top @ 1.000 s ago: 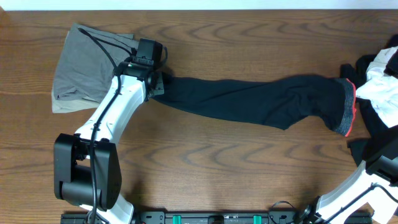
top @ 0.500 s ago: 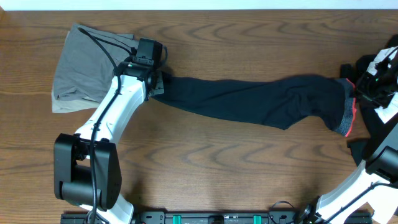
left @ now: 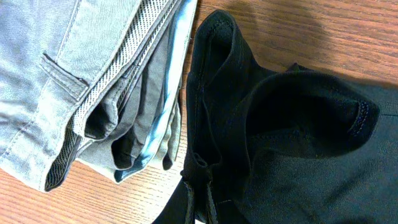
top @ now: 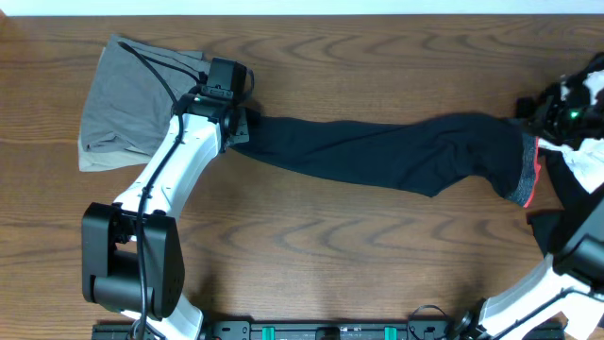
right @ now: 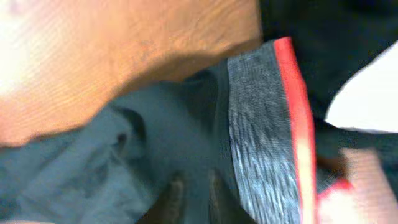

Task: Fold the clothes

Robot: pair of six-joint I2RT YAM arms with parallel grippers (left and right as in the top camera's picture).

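right gripper (top: 542, 111) has moved in over the red-edged band (top: 527, 172) of the black garment (top: 377, 151), opening unclear; left gripper (left: 200, 200) pinches its left end. limp, light cloth: grip the band.

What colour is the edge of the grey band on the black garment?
Red; the band shows best in the right wrist view.

Overhead: high above, facing straight down, far enough to take in the whole counter (top: 311, 255) and the full length of the black garment (top: 377, 151).
Left wrist: close, angled down at the black garment's left end, beside the grey folded garment (left: 62, 74).
Right wrist: very close and blurred, on the red-edged band (right: 267, 124).
Shared: both spots show from overhead, at opposite ends.
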